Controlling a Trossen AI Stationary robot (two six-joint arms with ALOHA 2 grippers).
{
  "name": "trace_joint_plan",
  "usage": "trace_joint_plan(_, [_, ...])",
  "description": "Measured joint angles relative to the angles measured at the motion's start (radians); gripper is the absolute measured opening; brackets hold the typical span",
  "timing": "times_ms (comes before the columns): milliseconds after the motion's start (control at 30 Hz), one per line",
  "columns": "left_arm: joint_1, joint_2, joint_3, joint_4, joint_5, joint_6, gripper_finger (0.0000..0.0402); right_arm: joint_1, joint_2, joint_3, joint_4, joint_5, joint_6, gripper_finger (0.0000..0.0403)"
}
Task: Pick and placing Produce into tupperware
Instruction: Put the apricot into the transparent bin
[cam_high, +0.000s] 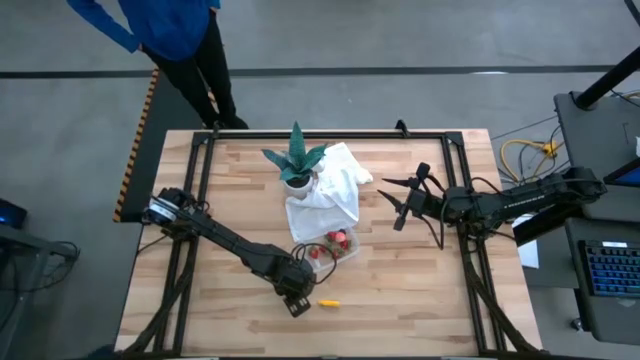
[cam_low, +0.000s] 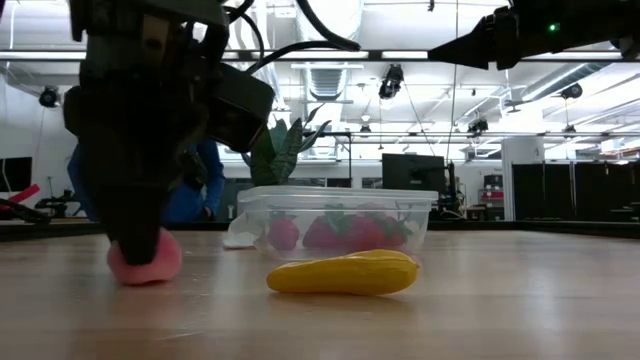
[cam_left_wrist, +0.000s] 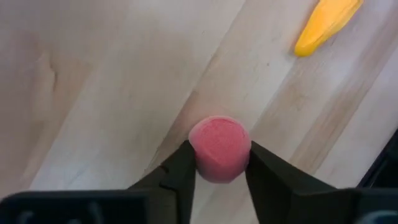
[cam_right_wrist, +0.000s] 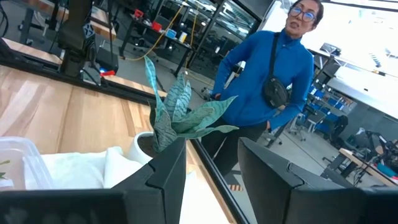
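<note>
The left arm reaches long and low across the wooden table (cam_high: 400, 300), its wrist bent so the left gripper (cam_left_wrist: 219, 167) points straight down at the boards. Its two dark fingers (cam_left_wrist: 180, 171) are closed snugly on a small pale pink rounded fruit piece (cam_left_wrist: 219, 148), one on each flank, and the piece sits on the wood under them. Just beside that gripper lies the yellow-orange elongated fruit piece (cam_low: 343, 272), flat on the table and clear of the fingers. A little beyond it stands the small clear rectangular plastic container (cam_low: 335, 220), with several red strawberry-like pieces (cam_low: 345, 233) inside. The right arm waits well apart, stretched level above the table, the right gripper (cam_right_wrist: 211, 168) held partly open with nothing between its fingers, facing a green spiky potted plant (cam_right_wrist: 177, 118), a white cloth (cam_right_wrist: 74, 168) and a person in a blue top (cam_right_wrist: 273, 74).
</note>
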Motion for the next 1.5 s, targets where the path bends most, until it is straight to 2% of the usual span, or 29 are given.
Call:
trace_joint_plan(133, [0.000,0.000,0.000,-0.002,0.004,0.003,0.0066,0.000,0.000,0.000,0.000,0.000,0.000,0.0139])
trace_joint_plan(333, [0.000,-0.011,0.008,-0.026,0.023,0.021,0.0064,0.000,0.000,0.000,0.000,0.000,0.000,0.0139])
trace_joint_plan(500, [0.008,-0.029,0.059,-0.151,0.014,0.052,0.0063,0.000,0.000,0.000,0.000,0.000,0.000,0.0139])
trace_joint_plan(767, [0.079,-0.043,0.165,-0.258,-0.026,0.219,0.0063,0.000,0.000,0.000,0.000,0.000,0.000,0.0139])
trace_joint_plan(1033, [0.159,-0.045,0.276,-0.456,-0.086,0.376,0.0063,0.000,0.000,0.000,0.001,0.000,0.000,0.0139])
trace_joint_plan(1233, [0.226,-0.045,0.325,-0.454,-0.098,0.528,0.0063,0.000,0.000,0.000,0.001,0.000,0.001,0.0139])
trace_joint_plan(1500, [0.320,-0.043,0.302,-0.406,-0.102,0.667,0.0063,0.000,0.000,0.000,0.001,0.000,0.019,0.0139])
